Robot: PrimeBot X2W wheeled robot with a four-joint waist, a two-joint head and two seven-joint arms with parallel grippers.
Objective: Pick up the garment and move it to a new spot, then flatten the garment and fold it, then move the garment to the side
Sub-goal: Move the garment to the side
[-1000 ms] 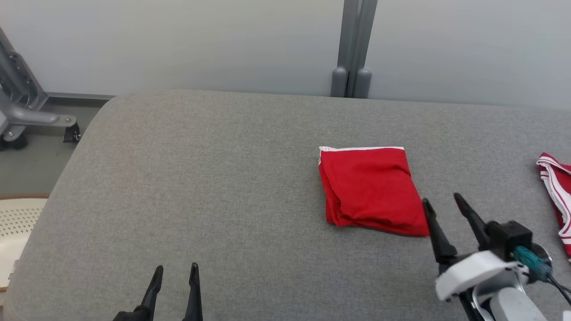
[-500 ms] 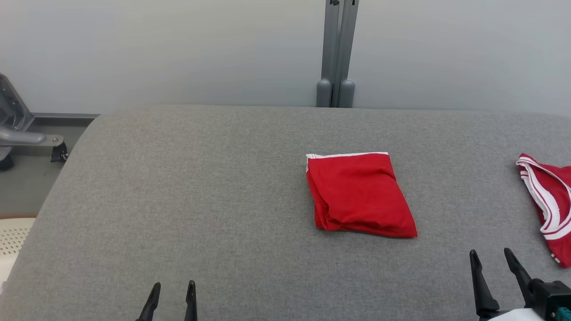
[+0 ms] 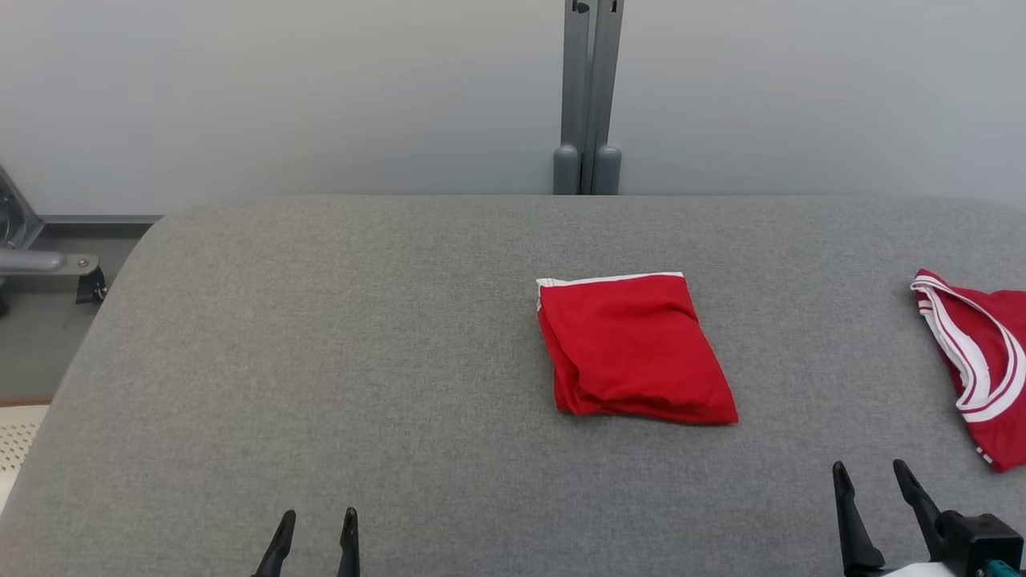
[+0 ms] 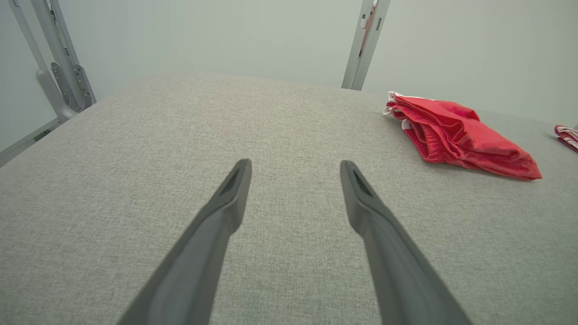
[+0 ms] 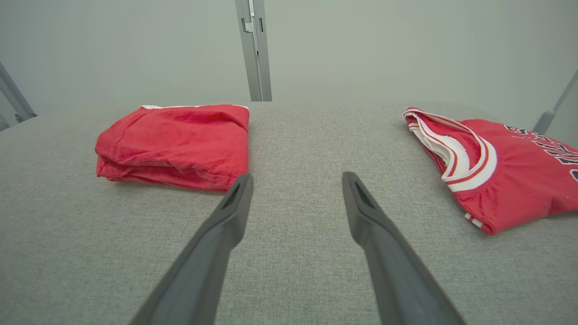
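Note:
A folded red garment (image 3: 633,353) with a white trim along its far edge lies on the grey padded table (image 3: 361,336), right of centre; it also shows as a red garment (image 4: 460,135) in the left wrist view and a red garment (image 5: 176,144) in the right wrist view. My left gripper (image 3: 317,517) stands open at the bottom edge, far left of the cloth, nothing between its fingers. My right gripper (image 3: 870,473) is open at the lower right, short of the garment's near right corner and apart from it.
A second red jersey (image 3: 974,365) with white and red striped trim lies at the table's right edge, also seen as a jersey (image 5: 501,167) with dark lettering. A grey post (image 3: 587,96) stands behind the table. A metal frame (image 3: 40,260) and pale perforated object (image 3: 16,437) are off the left side.
My right gripper has drawn back from the garment's near right corner toward the lower right. The camera has shifted, so the whole scene slid left and the table's far edge sits lower.

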